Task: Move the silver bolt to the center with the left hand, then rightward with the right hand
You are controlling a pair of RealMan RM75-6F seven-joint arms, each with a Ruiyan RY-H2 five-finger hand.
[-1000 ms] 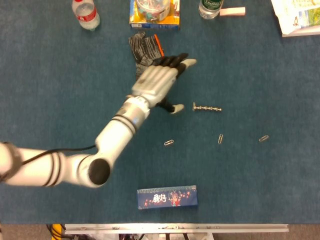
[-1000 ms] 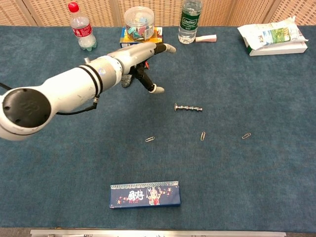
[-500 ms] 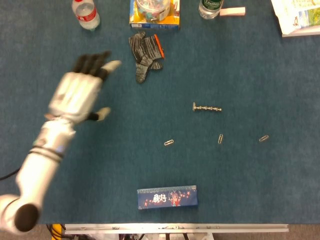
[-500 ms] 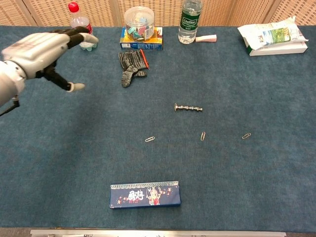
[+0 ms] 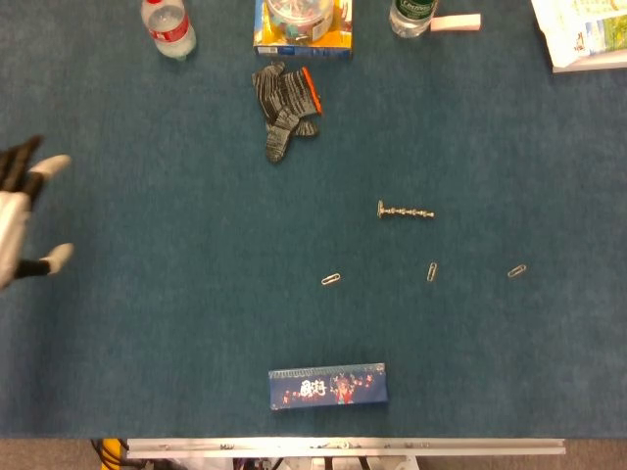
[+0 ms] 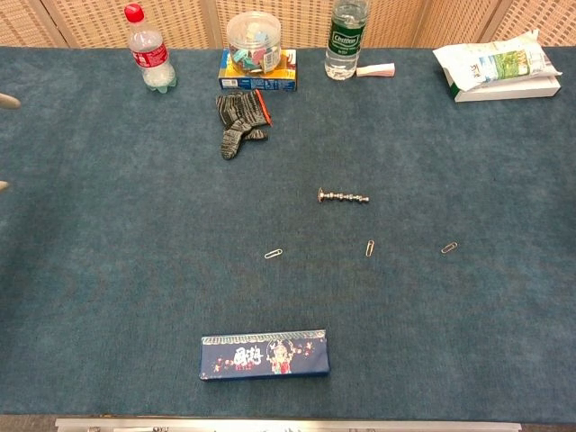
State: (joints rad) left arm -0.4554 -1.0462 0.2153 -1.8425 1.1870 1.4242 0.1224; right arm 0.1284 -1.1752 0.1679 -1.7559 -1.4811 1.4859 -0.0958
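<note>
The bolt (image 5: 405, 211) lies loose mid-table, below and right of the glove (image 5: 285, 106), likely delivered; the left hand (image 5: 22, 220), fingers spread, holds nothing at the far-left edge.

Lab test bench: blue felt tabletop (image 5: 147, 323), aluminium edge rail (image 5: 343, 446), wicker screen (image 6: 90, 18) beyond left hand (image 5: 20, 220)

- 1 bolt (image 5: 405, 211) lay on the table
- 3 paper clips (image 5: 331, 279) (image 5: 432, 271) (image 5: 516, 271)
- 2 bottles (image 5: 168, 25) (image 5: 412, 15)
- 1 glove (image 5: 284, 100)
- 1 long blue box (image 5: 327, 385)
- 1 clear tub (image 6: 254, 40) on 1 flat box (image 6: 286, 79)
- 1 pink eraser (image 5: 456, 22)
- 1 white packet (image 6: 493, 61)
- 1 hand (image 5: 18, 220) showed
</note>
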